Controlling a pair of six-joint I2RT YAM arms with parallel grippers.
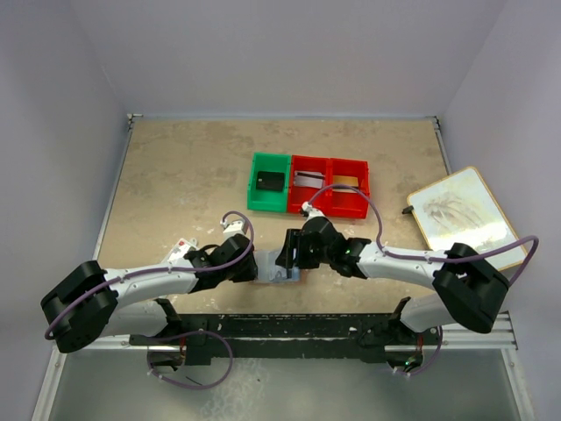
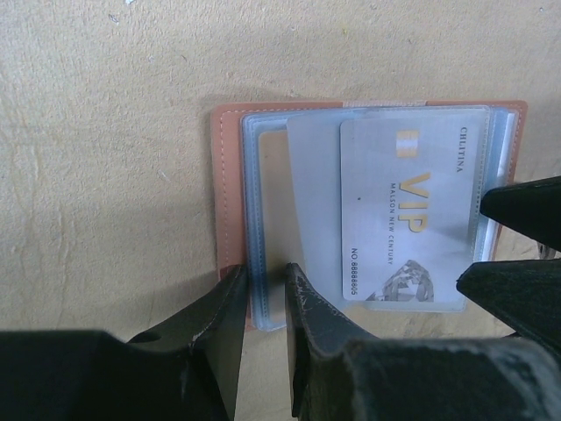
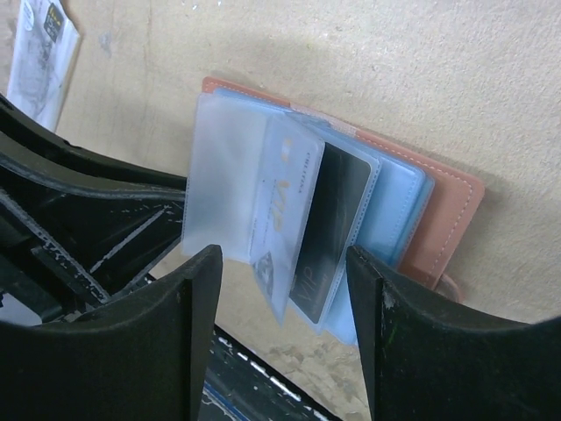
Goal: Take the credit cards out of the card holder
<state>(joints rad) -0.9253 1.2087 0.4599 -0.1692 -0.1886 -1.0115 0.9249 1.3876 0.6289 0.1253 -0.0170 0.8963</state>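
Currently the card holder (image 2: 230, 184) lies open and flat on the surface (image 1: 175, 175), close to its near edge and roughly midway between its left and right edges. Its reddish-brown cover faces down, and a fan of clear sleeves (image 3: 228, 175) spreads over the light blue-grey lining. One sleeve holds a pale grey VIP card (image 2: 412, 210); the next holds a dark card (image 3: 333, 228). The left jaws are slightly open at the card holder, their fingertips at its edge where cover and lining meet. The right jaws stand open at the opposite side, a finger (image 3: 197, 316) on either side of the loose sleeve ends, gripping nothing; whether they touch the sleeves I cannot tell. A white packet (image 3: 39, 53) lies on the surface near the left arm, apart from the holder. Farther back, toward the middle of the surface, a green bin (image 1: 266, 203) and two red bins (image 1: 346, 209) sit touching in a row. A picture board (image 1: 456, 210) rests by the right edge.
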